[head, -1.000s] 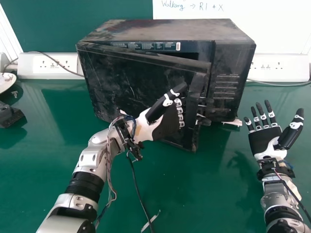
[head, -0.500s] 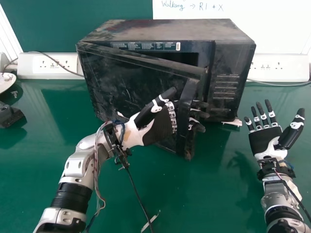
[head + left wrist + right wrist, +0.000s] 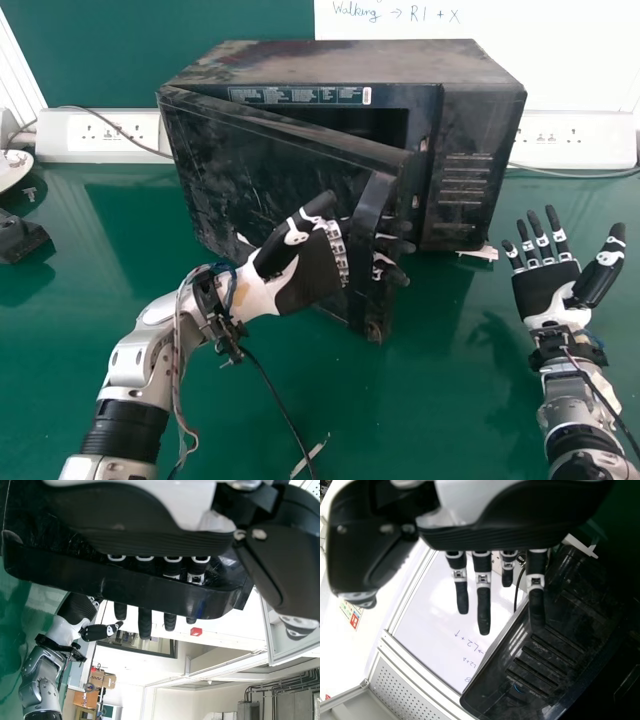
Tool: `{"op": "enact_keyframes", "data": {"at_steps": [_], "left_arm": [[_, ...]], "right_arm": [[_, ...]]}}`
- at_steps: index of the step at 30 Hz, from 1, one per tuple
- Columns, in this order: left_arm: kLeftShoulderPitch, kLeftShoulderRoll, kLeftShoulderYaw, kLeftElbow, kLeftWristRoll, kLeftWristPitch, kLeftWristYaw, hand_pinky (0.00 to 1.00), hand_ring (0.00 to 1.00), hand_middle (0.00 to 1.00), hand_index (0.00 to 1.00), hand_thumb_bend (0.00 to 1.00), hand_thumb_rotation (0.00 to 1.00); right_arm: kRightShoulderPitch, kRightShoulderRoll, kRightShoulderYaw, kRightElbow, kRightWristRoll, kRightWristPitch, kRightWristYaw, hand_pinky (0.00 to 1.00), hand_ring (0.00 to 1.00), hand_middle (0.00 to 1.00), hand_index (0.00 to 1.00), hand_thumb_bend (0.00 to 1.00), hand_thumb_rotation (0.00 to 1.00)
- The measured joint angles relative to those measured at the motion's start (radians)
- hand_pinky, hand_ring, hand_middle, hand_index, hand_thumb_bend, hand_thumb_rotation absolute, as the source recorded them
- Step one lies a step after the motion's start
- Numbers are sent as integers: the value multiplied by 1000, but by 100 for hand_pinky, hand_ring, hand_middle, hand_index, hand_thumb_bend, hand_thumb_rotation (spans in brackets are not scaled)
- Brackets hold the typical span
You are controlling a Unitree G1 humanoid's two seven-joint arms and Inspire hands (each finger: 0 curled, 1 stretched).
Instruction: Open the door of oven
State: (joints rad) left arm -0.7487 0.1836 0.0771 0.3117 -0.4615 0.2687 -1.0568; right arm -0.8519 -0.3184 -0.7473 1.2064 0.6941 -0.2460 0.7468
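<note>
- The black oven (image 3: 340, 60) is set on the green table (image 3: 440, 370), and its door (image 3: 260, 170) is held ajar at the right-hand side.
- A dark gap is left between the door's free edge and the oven body; the door's lower corner is swung out over the table, and bare tabletop is seen between the two hands.
- The left arm is angled in from the lower left, and the left hand (image 3: 310, 275) is placed before the door, beside its handle (image 3: 368, 220).
- The left fingers (image 3: 144, 622) are passed behind the handle, nearly straight, slightly apart, their tips out beyond it; the thumb is raised clear of the handle.
- The right hand (image 3: 548, 290) is kept well apart from the door, palm up, fingers straight and spread, nothing held.
</note>
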Motion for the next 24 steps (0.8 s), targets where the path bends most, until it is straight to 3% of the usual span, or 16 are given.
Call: {"op": "enact_keyframes", "data": {"at_steps": [16,24], "left_arm": [[82,20,10,-70,-64,-6,-5,36,46,61,78,82,100],[118,57,13,-113,-107,20,-27,31,43,62,78,84,100]], "right_arm": [[0,-4,0,6,0,0,0,48,59,72,81,100,85],[-1,-6,0,8,0,1,0,47,58,71,80,100,86]]}}
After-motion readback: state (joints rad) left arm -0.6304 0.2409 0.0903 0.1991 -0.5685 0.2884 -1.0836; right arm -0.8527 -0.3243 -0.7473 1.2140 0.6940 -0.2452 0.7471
